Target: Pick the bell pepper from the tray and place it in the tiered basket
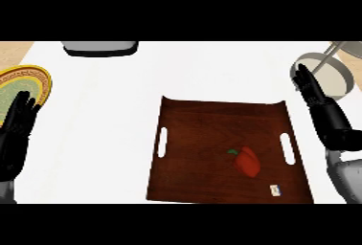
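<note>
Pepper [247, 161] on tray [205, 143] looks light, smooth, slippery — grasp its middle; right hand [322, 112] and left hand [17, 134] open, straight-fingered, holding nothing.

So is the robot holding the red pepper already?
No, the bell pepper lies on the brown tray, and the right hand is open beside it.

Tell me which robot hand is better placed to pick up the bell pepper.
The right robot hand. The bell pepper lies in the tray's right half, nearer that open hand. The left robot hand rests at the far left edge.
</note>
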{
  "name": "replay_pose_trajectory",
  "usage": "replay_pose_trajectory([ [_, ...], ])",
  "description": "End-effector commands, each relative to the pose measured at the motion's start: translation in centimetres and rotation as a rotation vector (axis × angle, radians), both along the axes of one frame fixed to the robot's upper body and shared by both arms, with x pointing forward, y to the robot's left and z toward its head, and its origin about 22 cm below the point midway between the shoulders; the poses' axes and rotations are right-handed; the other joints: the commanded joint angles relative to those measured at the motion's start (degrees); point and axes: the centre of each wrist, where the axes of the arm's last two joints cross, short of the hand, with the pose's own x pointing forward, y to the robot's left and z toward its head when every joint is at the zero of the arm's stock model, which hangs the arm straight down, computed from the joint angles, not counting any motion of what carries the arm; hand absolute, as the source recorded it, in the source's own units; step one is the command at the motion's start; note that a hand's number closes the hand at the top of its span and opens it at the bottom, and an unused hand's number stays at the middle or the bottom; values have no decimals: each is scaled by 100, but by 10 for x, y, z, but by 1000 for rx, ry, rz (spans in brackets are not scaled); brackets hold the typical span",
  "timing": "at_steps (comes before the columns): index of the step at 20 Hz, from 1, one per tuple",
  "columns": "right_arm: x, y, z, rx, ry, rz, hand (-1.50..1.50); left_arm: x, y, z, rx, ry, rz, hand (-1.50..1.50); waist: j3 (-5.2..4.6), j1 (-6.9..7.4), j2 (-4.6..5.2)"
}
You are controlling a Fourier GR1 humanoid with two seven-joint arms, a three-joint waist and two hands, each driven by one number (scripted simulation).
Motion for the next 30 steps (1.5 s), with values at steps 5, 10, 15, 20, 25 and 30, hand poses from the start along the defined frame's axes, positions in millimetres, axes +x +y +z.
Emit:
replay_pose_trajectory([
  [5, 29, 67, 29, 416, 19, 631, 150, 19, -61, 11, 0, -93, -159, 0, -2, 375, 300],
  [10, 28, 78, -18, 608, 335, 772, -150, 26, -97, 10, -46, -75, -222, 0, -11, 386, 406],
  [15, 39, 37, -6, 644, 322, 1118, -150, 29, -117, -1, -38, -31, -187, 0, -27, 201, 323],
  [20, 61, -51, 58, 398, 240, 1241, -150, 30, -129, -9, -28, -23, -176, 0, -47, 149, 261],
  [25, 62, -56, 170, -68, 124, 1274, -150, 27, -137, -15, -26, -5, -160, 0, -36, 89, 206],
  [30, 34, -22, 247, -445, -51, 1259, -150, 31, -144, -10, -40, -7, -160, 0, -24, 54, 178],
])
